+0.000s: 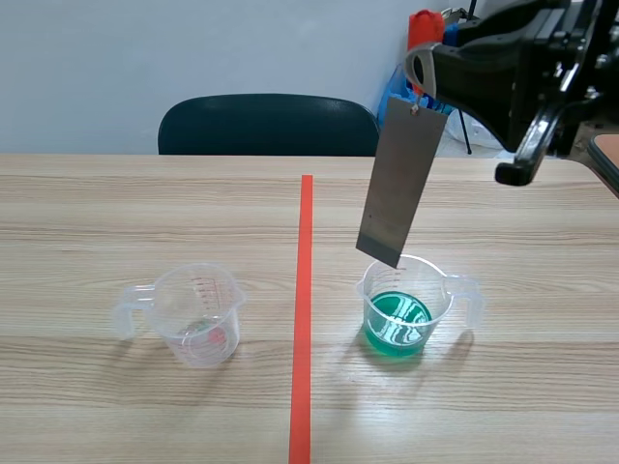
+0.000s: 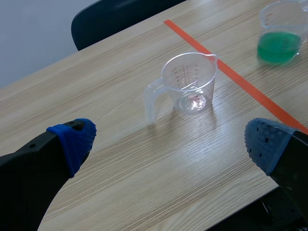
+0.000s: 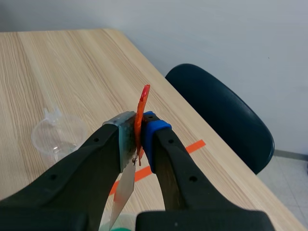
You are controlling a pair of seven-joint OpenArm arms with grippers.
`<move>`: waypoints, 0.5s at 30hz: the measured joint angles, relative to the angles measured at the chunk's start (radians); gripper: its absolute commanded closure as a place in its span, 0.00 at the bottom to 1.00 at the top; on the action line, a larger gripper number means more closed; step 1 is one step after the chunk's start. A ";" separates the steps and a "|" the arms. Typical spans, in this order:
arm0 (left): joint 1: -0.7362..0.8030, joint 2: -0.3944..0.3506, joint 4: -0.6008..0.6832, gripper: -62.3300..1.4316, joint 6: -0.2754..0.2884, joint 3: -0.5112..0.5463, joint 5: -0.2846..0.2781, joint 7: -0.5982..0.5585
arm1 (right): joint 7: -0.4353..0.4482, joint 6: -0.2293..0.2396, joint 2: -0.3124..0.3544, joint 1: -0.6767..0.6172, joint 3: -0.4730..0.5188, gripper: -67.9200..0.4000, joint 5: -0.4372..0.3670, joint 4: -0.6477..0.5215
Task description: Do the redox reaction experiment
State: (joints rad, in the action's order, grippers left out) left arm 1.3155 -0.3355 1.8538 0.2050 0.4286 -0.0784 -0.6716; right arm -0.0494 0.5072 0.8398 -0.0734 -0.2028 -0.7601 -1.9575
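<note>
Right hand [image 3: 140, 137] clamped on metal strip [image 1: 399, 184], left hand [image 2: 171, 142] wide open

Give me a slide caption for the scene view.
Right gripper dangles a metal strip over the green-liquid beaker; clear beaker stands across the tape.

Tape line [image 1: 304, 290] between left beaker [image 1: 198, 314] and right beaker [image 1: 406, 307]; plate [image 1: 400, 182] over right beaker.

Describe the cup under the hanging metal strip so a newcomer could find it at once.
Find the orange-red tape line running down the wooden table. On the line's right stands a clear handled measuring cup, just below the hanging metal strip. Unlike the empty-looking cup across the line, it holds green liquid.
</note>
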 measured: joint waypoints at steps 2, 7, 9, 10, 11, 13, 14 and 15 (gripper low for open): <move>0.000 0.000 0.000 0.00 0.000 0.000 0.000 0.000 | 0.000 0.029 0.000 -0.037 0.031 0.99 0.000 0.000; 0.000 0.000 0.000 0.00 0.000 0.000 0.000 0.000 | -0.001 0.060 0.000 -0.119 0.097 0.99 0.004 -0.001; 0.000 0.000 0.000 0.00 0.000 0.000 0.000 0.000 | 0.000 0.063 0.000 -0.138 0.116 0.99 0.003 -0.001; 0.000 0.000 0.000 0.00 0.000 0.000 0.000 0.000 | 0.000 0.064 0.000 -0.144 0.126 0.99 0.003 -0.001; 0.000 0.000 0.000 0.00 0.000 0.000 0.000 0.000 | 0.000 0.064 0.000 -0.148 0.132 0.99 0.003 -0.001; 0.000 0.000 0.000 0.00 0.000 0.000 0.000 0.000 | 0.000 0.063 0.000 -0.152 0.136 0.99 0.003 -0.001; 0.000 0.000 0.000 0.00 0.000 0.000 0.000 0.000 | 0.000 0.063 0.000 -0.154 0.136 0.99 0.004 -0.001; 0.000 0.000 0.000 0.00 0.000 0.000 0.000 0.000 | 0.000 0.064 0.000 -0.155 0.136 0.99 0.004 -0.002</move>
State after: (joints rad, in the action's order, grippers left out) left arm 1.3155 -0.3355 1.8538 0.2050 0.4286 -0.0784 -0.6716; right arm -0.0490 0.5709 0.8394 -0.2283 -0.0669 -0.7563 -1.9591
